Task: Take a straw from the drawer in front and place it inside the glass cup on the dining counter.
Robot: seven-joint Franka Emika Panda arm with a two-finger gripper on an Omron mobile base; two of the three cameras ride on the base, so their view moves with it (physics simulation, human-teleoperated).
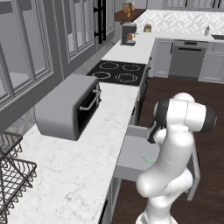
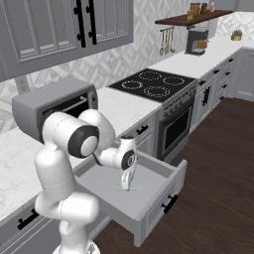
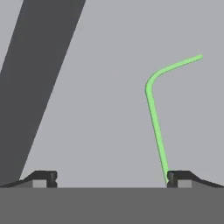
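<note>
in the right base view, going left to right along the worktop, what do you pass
toaster oven → stovetop → coffee machine → small potted plant

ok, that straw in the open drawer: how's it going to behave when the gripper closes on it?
The straw looks very thin, so probably light and easily nudged aside. Lying flat on the smooth drawer floor, it may roll or slide, though its bent top should limit rolling. The open gripper has one fingertip at its end; likely a fiddly pinch.
</note>
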